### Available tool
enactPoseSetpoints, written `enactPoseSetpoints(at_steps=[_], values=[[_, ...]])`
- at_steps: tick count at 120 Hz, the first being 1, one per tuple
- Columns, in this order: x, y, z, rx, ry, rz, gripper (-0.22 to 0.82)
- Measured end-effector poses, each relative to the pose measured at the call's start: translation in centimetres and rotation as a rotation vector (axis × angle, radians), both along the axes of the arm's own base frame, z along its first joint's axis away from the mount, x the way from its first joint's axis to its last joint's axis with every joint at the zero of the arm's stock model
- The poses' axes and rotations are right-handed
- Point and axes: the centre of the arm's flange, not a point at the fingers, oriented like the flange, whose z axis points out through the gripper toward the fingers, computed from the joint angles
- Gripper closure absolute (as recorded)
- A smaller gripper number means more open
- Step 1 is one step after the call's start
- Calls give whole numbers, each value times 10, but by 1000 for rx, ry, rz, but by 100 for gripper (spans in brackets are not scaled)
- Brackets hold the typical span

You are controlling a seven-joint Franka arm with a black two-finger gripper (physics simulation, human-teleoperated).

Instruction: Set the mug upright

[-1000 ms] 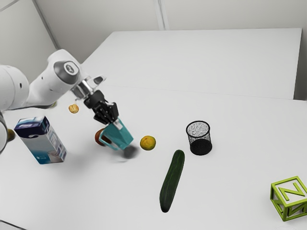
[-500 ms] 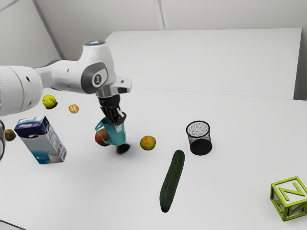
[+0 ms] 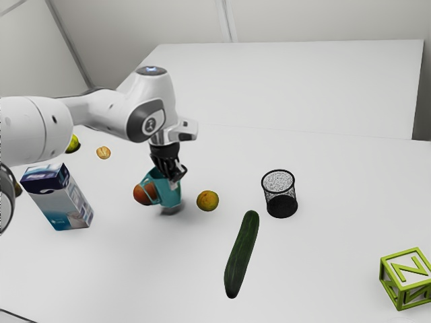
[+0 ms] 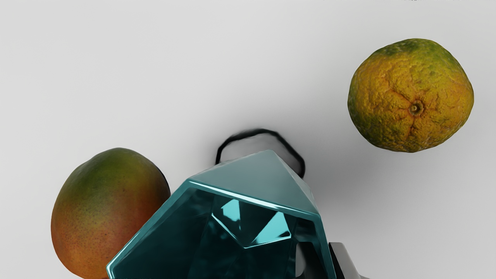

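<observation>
The black gripper (image 3: pixel 174 179) points down at the rim of the teal mug (image 3: pixel 170 196), which is nearly upright with its opening up and its handle toward the exterior view's left. In the wrist view the mug (image 4: pixel 248 221) has one finger inside its wall and the other outside, so the gripper (image 4: pixel 326 257) is shut on that wall. A dark shadow lies by the mug's base; whether the base touches the table I cannot tell.
Beside the mug's handle lies a mango (image 3: pixel 143 194), and a mandarin (image 3: pixel 207 200) is on its other side. Farther off are a cucumber (image 3: pixel 242 254), a mesh cup (image 3: pixel 280 195), a carton (image 3: pixel 58 198) and a green letter block (image 3: pixel 408 277).
The hand has swung from a slant to pointing down, bringing the mug from strongly tilted to nearly upright. Over the last half second both moved slightly toward the exterior view's right and lower.
</observation>
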Motion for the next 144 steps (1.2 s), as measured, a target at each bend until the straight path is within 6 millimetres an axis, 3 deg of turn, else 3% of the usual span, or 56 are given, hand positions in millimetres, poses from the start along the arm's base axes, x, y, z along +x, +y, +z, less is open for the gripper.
enactPoseSetpoints(at_steps=[64, 87, 99, 108, 117, 130, 144], values=[[9, -3, -25, 9, -21, 54, 76], [9, -3, -19, 0, -30, 65, 37], [8, -4, 8, -14, -71, 66, 23], [11, -4, 40, -28, -120, 69, 16], [25, -2, 76, -36, -174, 75, 11], [42, 20, 116, -49, -224, 103, 7], [35, 39, 155, -58, -246, 111, 4]])
